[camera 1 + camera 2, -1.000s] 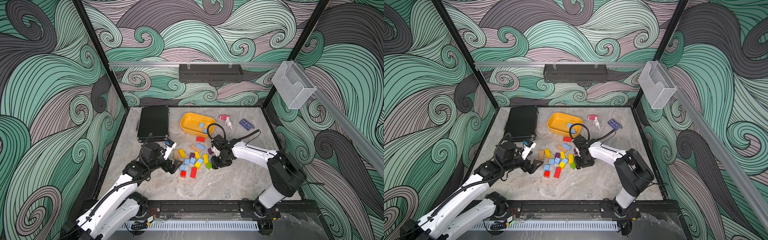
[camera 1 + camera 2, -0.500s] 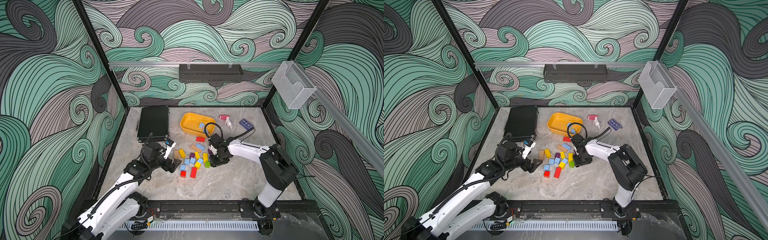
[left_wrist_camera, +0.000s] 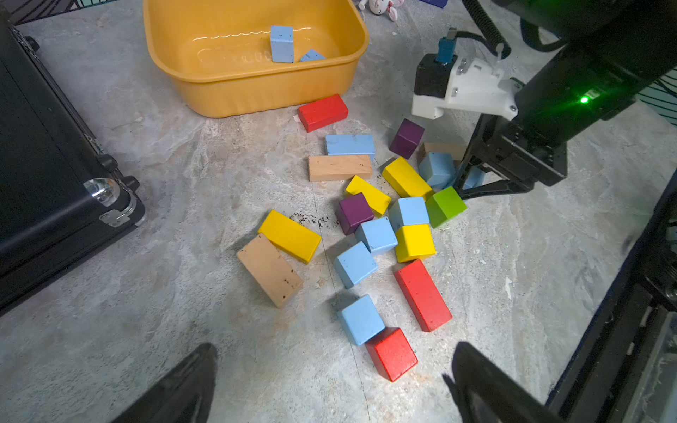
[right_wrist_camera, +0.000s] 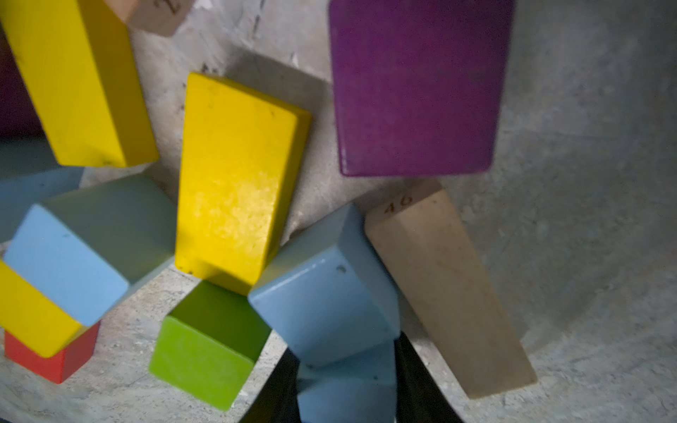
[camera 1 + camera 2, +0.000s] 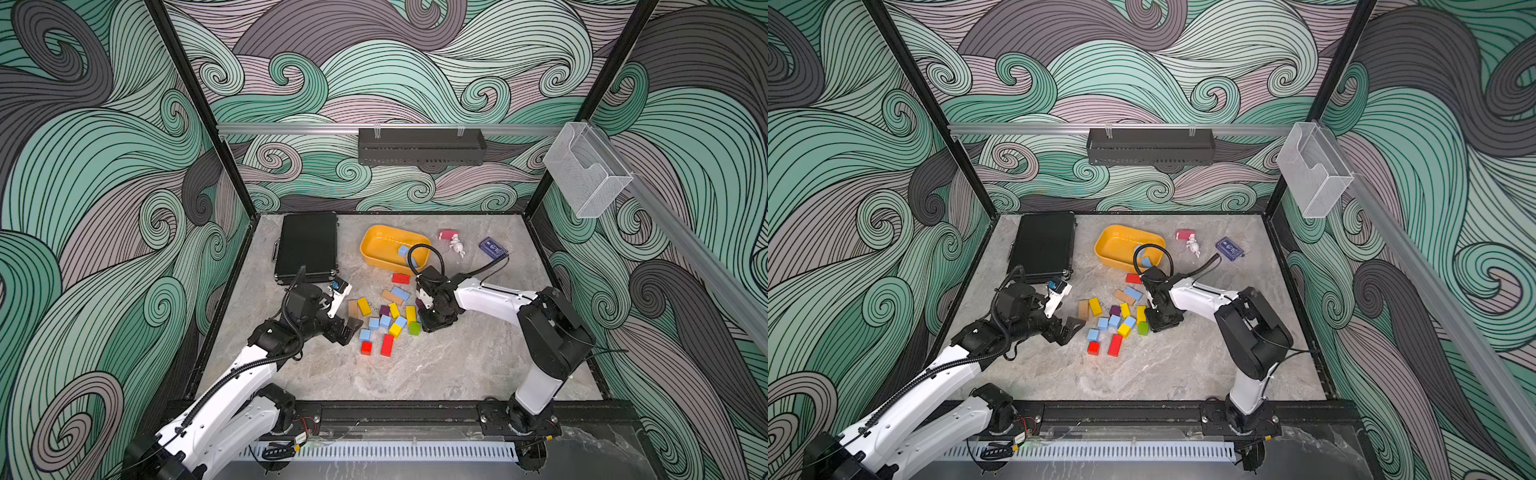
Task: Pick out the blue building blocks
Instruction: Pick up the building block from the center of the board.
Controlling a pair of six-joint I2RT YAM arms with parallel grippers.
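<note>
Several light blue building blocks lie mixed into a pile of coloured blocks in mid-table, along with a blue brick. Two more blue blocks sit inside the yellow tub. My right gripper is down at the pile's right edge, shut on a blue block; a second blue cube leans against that block. In both top views the arm hides this grip. My left gripper hovers open at the pile's left side, nothing between its fingers, just short of a blue cube.
Red, yellow, green, purple and plain wooden blocks crowd the blue ones. A black case lies at the back left. A white toy and a navy packet lie at the back right.
The right gripper's jaws have closed onto the blue block at the pile's right edge, and its arm has swung in a little. The left arm has barely moved and stays open.
</note>
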